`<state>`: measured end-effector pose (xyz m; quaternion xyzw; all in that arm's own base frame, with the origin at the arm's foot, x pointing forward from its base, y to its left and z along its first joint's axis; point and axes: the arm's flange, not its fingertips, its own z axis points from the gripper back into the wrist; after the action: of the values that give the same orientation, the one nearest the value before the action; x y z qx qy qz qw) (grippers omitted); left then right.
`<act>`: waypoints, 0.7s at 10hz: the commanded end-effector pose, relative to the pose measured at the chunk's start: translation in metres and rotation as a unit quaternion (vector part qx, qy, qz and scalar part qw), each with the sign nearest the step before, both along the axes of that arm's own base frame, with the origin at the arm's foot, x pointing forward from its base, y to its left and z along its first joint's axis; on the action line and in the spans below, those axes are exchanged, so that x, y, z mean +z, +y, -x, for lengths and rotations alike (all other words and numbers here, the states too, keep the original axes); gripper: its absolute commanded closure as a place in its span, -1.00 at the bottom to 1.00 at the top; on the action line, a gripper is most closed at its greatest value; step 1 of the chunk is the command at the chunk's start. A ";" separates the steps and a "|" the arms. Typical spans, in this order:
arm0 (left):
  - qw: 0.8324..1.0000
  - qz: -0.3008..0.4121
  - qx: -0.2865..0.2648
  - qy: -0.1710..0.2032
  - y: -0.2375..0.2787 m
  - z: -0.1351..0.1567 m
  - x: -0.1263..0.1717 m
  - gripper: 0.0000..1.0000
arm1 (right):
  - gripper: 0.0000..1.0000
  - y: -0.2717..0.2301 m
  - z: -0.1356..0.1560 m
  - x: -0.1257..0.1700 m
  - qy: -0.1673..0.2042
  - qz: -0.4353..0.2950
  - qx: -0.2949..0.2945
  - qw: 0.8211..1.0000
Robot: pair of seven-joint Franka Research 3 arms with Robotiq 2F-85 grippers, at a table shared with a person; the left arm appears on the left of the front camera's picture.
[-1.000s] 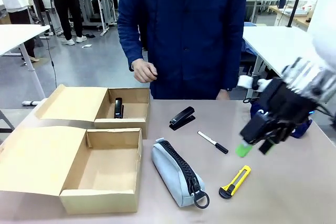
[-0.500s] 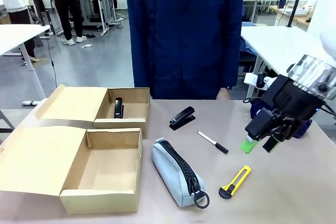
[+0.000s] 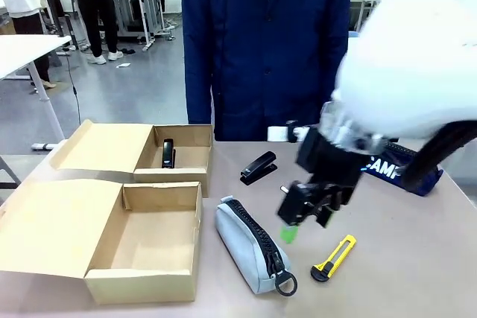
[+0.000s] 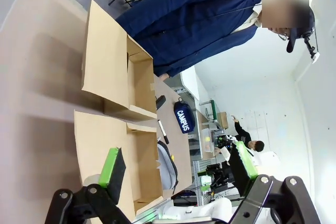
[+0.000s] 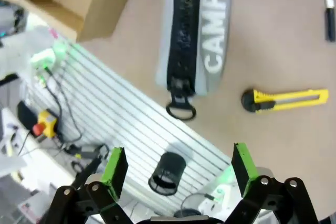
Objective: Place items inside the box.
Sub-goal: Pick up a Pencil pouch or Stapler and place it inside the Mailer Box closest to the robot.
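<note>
my right claw [image 3: 305,223] hangs wide open, holding nothing; the grey pencil case [image 3: 253,247] lies just beside it, the yellow knife [image 3: 334,257] on its other side; i think i should set the fingers [image 3: 289,233] across the case's fat middle, then go down slowly
</note>
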<state>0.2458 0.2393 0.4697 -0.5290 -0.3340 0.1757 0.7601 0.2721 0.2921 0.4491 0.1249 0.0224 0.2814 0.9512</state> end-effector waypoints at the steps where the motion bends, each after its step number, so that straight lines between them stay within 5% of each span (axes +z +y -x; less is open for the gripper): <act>1: 1.000 0.002 0.000 -0.018 -0.001 -0.001 0.001 -1.00 | -1.00 0.031 -0.018 -0.012 -0.017 0.049 -0.023 0.998; 4: 1.000 0.002 0.000 -0.018 -0.001 -0.001 0.001 -1.00 | -1.00 0.079 -0.027 -0.033 -0.055 0.084 -0.043 0.994; 7: 1.000 0.002 0.000 -0.018 -0.001 -0.001 0.001 -1.00 | -1.00 0.098 -0.041 -0.065 -0.042 0.098 -0.035 0.994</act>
<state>0.2457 0.2394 0.4697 -0.5291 -0.3342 0.1753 0.7600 0.3061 0.3733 0.3890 0.0272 0.0078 0.2589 0.9655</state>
